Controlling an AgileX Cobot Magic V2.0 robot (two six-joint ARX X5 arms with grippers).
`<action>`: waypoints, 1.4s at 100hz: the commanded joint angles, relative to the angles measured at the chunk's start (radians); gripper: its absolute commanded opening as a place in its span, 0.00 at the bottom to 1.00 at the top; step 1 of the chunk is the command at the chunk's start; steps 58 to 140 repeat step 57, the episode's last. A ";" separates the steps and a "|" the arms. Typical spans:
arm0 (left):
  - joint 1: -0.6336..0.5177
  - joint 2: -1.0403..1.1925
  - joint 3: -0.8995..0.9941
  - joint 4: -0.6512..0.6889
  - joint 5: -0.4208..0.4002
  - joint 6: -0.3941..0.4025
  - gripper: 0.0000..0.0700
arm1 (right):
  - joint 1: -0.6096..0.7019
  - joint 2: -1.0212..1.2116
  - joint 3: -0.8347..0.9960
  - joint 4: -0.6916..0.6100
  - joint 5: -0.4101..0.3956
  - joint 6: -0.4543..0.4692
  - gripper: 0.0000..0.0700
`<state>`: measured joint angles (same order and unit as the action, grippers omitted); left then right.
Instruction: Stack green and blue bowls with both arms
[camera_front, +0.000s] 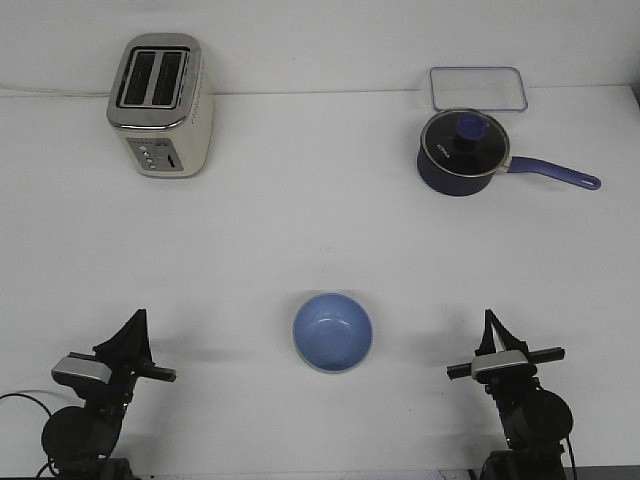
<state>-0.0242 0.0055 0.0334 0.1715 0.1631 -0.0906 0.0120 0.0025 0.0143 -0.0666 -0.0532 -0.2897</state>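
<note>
The light blue bowl (332, 331) sits upright on the white table, near the front and midway between the arms. A thin pale greenish edge shows along its near rim, as if another bowl lies under it. I cannot tell this for sure, and no separate green bowl is in view. My left gripper (138, 318) points about level, toward the back, at the front left, well left of the bowl, with its fingers together and empty. My right gripper (489, 320) points about level, toward the back, at the front right, well right of the bowl, also with fingers together and empty.
A cream and silver toaster (160, 105) stands at the back left. A dark navy saucepan (462, 152) with a glass lid and purple-blue handle stands at the back right. A clear rectangular lid (478, 87) lies behind the saucepan.
</note>
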 joint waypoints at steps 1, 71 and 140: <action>0.000 -0.001 -0.019 0.010 0.003 -0.001 0.02 | 0.001 -0.002 -0.002 0.033 -0.002 -0.013 0.00; 0.001 -0.001 -0.019 0.010 0.003 -0.001 0.02 | 0.001 -0.002 -0.002 0.086 0.001 -0.013 0.00; 0.001 -0.001 -0.019 0.010 0.003 -0.001 0.02 | 0.001 -0.002 -0.002 0.086 0.001 -0.013 0.00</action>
